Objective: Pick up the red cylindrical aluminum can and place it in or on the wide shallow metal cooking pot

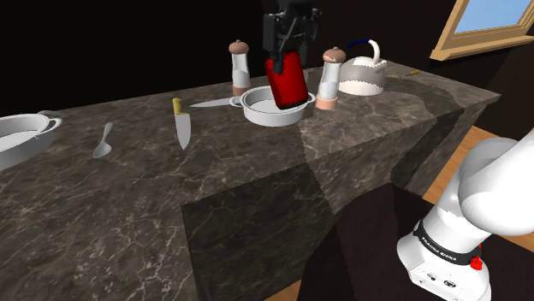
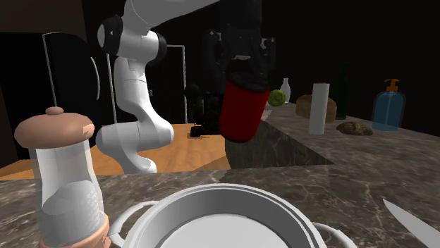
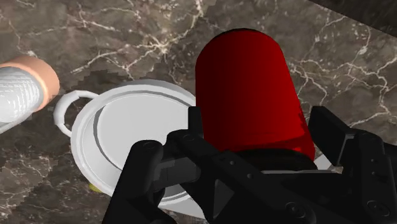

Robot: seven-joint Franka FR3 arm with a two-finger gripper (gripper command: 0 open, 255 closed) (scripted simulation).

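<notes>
The hand (image 1: 288, 50) grips the can (image 1: 287, 81) by its top, tilted and raised, presumably to clear the rim of the pot (image 1: 257, 115) just beneath. Close on either side stand a shaker (image 1: 330, 79) and a second shaker (image 1: 240, 68), which a swing could knock. Farther off on the counter (image 1: 145, 184) are a kettle (image 1: 361, 77) and a knife (image 1: 181, 126).

I work in a home kitchen. The desk (image 1: 257, 180) before me is a dark, veined stone counter carrying cooking gear: a wide shallow pot (image 1: 265, 118), a second pan (image 1: 21, 145), a kitchen knife (image 1: 181, 126), a spoon (image 1: 103, 144), a clear grinder (image 1: 240, 68), a second grinder (image 1: 331, 79) and a pale kettle (image 1: 361, 75). Along another stretch stand a green bottle (image 2: 343, 91), a blue pump dispenser (image 2: 389, 106), a white roll (image 2: 319, 108) and a loaf (image 2: 352, 128). A wood-framed window (image 1: 492, 21) and a wooden floor (image 2: 183, 151) suit a house.
</notes>
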